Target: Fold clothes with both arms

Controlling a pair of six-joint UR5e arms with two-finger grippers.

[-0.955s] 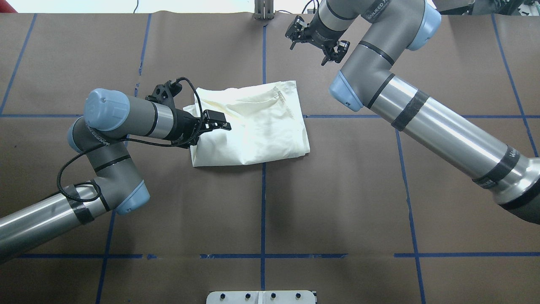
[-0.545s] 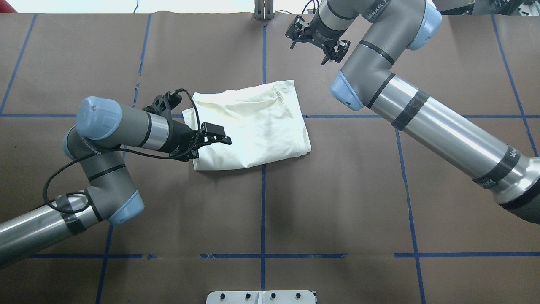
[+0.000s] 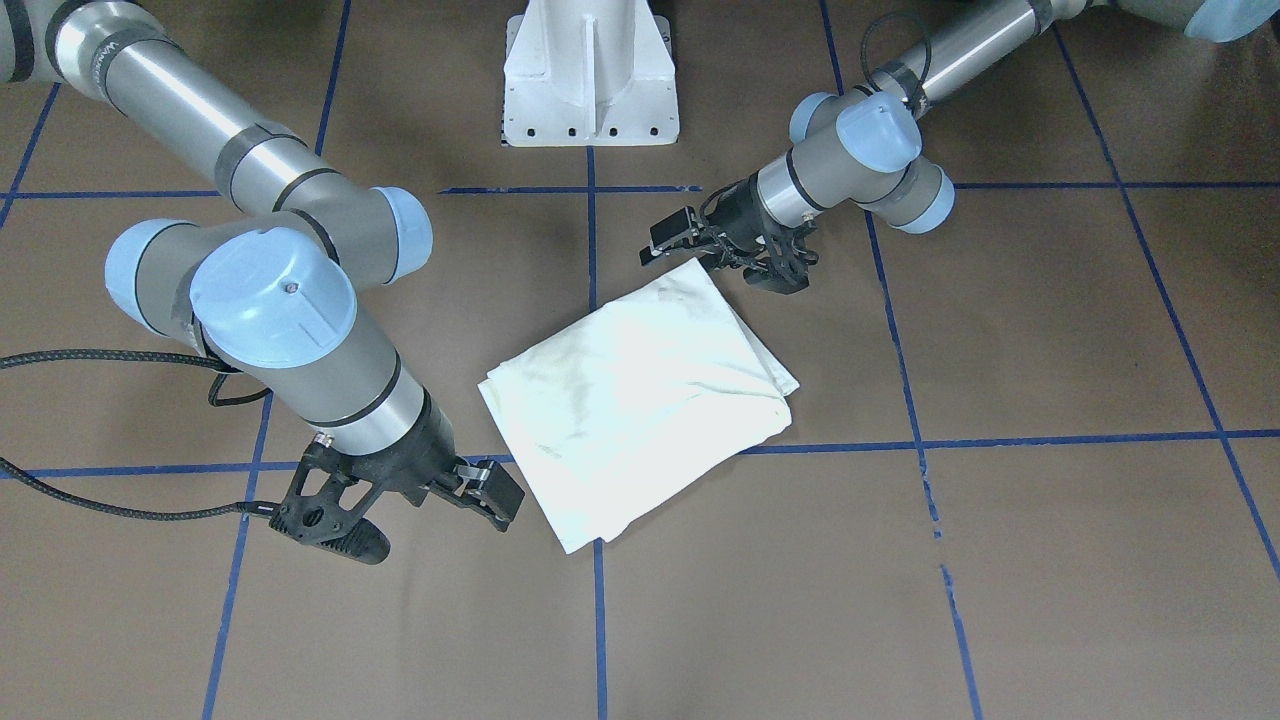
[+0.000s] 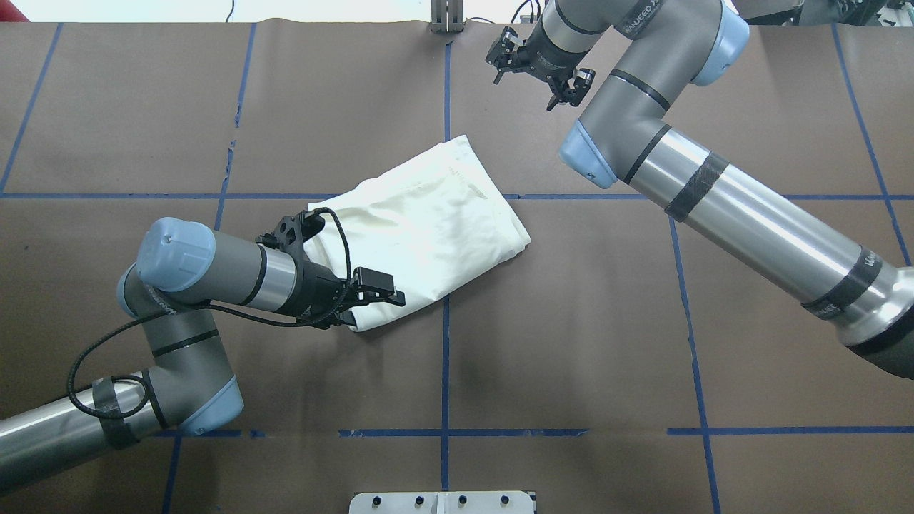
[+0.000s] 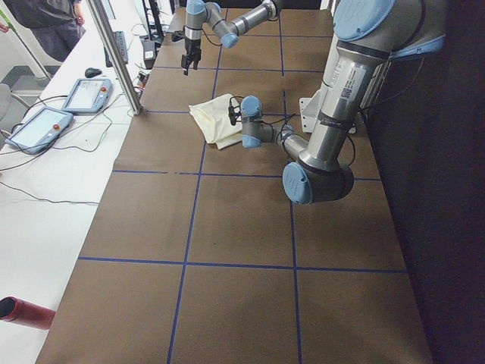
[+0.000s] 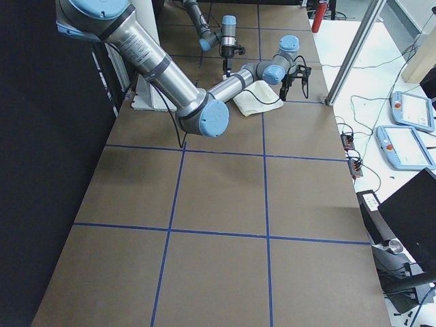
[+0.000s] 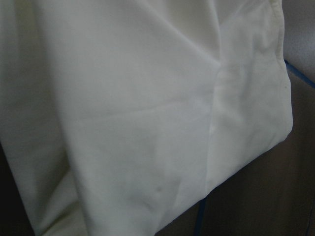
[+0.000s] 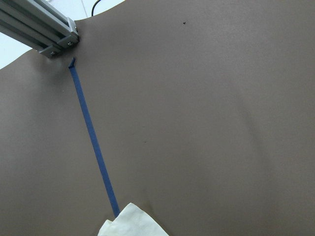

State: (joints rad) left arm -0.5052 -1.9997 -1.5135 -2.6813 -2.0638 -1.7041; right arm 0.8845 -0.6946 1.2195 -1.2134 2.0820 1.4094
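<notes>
Your left gripper (image 4: 371, 308) is open by a corner of the folded T-shirt (image 4: 435, 214), which lies flat ahead of it: final straightening, I judge. Your right gripper (image 4: 523, 93) hangs wide and empty near the opposite corner. Next, lift the left gripper away without dragging the cloth.

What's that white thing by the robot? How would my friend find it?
Look at the big brown table with blue tape lines. Near its middle lies a folded cream-white shirt, one corner by the left gripper. It is the only soft cloth there.
</notes>
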